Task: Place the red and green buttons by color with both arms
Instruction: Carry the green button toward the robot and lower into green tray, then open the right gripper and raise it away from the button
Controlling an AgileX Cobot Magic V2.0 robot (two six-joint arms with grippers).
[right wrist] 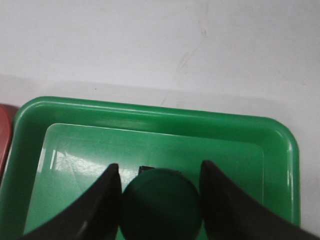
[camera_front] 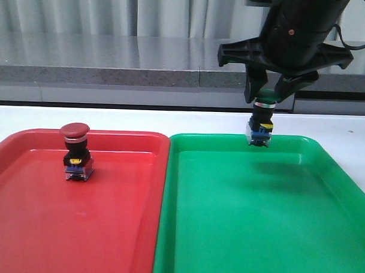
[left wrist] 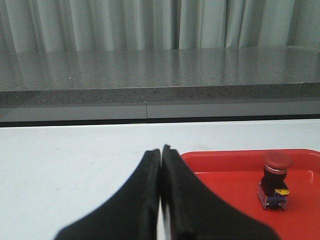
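Observation:
The red button stands upright in the far left part of the red tray. It also shows in the left wrist view. My left gripper is shut and empty, over the white table beside the red tray's corner; it is out of the front view. My right gripper is shut on the cap of the green button and holds it upright just above the far edge of the green tray. In the right wrist view the green cap sits between the fingers of the right gripper.
The red and green trays lie side by side on the white table. A grey ledge and curtains run along the back. The green tray's rim shows from above.

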